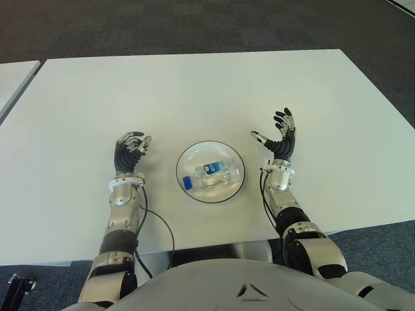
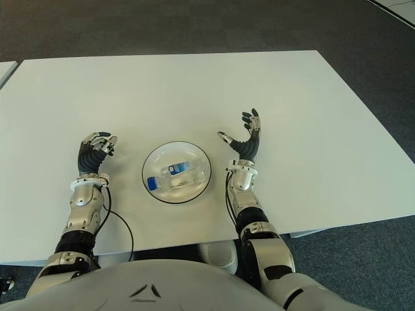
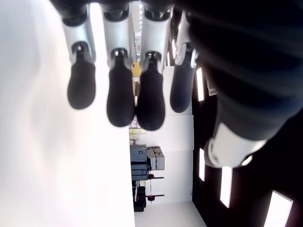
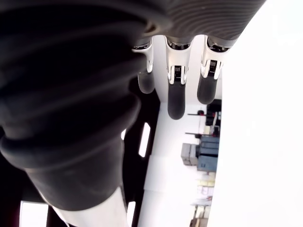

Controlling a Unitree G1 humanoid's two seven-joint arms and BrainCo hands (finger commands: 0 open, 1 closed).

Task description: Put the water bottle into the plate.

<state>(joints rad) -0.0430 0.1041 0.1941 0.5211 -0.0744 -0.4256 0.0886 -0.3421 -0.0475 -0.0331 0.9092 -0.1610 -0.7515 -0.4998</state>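
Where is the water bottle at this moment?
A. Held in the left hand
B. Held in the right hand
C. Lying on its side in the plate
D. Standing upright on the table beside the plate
C. The water bottle lies on its side inside the plate, while the left hand and right hand show on either side of it, both empty.

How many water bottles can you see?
1. The water bottle lies on its side in the plate, between the robot's two hands. None seems hidden.
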